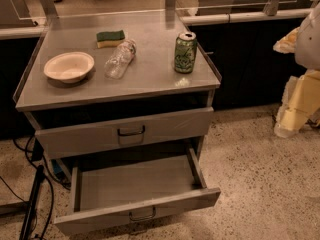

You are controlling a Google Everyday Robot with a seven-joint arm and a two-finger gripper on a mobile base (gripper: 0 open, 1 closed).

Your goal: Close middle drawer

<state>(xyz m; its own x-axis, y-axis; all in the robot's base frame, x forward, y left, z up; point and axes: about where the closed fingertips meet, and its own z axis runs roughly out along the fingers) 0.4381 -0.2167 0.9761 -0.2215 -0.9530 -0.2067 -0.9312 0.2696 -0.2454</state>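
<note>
The middle drawer (137, 184) of the grey metal cabinet is pulled far out toward me and is empty inside. Its low front panel (100, 218) carries a small loop handle (142, 215). Above it, the drawer with the taller front panel (80, 136) stands slightly out. The lowest drawer is hidden beneath the open one. My gripper (286, 126), on a white and yellow arm, hangs at the right edge of the view. It is well to the right of the cabinet, above the floor, and touches nothing.
On the cabinet top (155, 74) stand a white bowl (69, 66), a green-yellow sponge (110, 38), a clear plastic bottle (120, 59) lying on its side and a green can (185, 52). Black cables and a dark stand (32, 204) lie on the floor at left.
</note>
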